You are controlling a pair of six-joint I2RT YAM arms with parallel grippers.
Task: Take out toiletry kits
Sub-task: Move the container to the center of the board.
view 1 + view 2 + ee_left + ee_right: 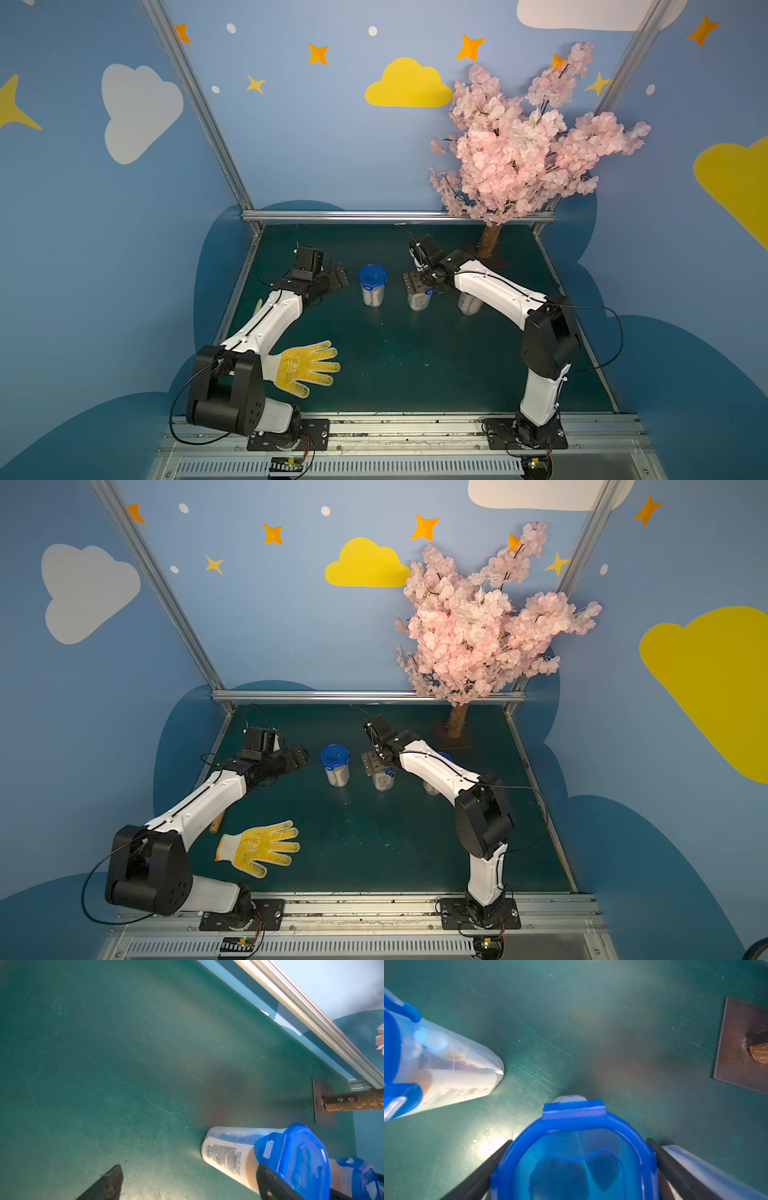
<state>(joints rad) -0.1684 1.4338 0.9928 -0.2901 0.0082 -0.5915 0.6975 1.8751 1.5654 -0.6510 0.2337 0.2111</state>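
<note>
I've got the left gripper (pixel 341 277) spread wide just beside the left jar (pixel 372 293). The right gripper (pixel 579 1141) straddles the blue lid (pixel 577 1167) of the middle jar (pixel 417 303), fingers right up against it, but I can't tell if it's pinching. The toiletry kits (pixel 224 1157) sit inside the lidded jars mid-table (pixel 415 365), nearer the far edge.

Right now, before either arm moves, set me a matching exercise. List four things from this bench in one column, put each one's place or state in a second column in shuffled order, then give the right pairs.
Column one
1. left pincer
2. right pincer
3. yellow glove
4. blossom tree

Column two
A. straddles the middle jar's blue lid
B. stands at the far right corner
C. open, beside a lidded jar
D. lies flat on the mat

Pairs: 1-C, 2-A, 3-D, 4-B
</note>
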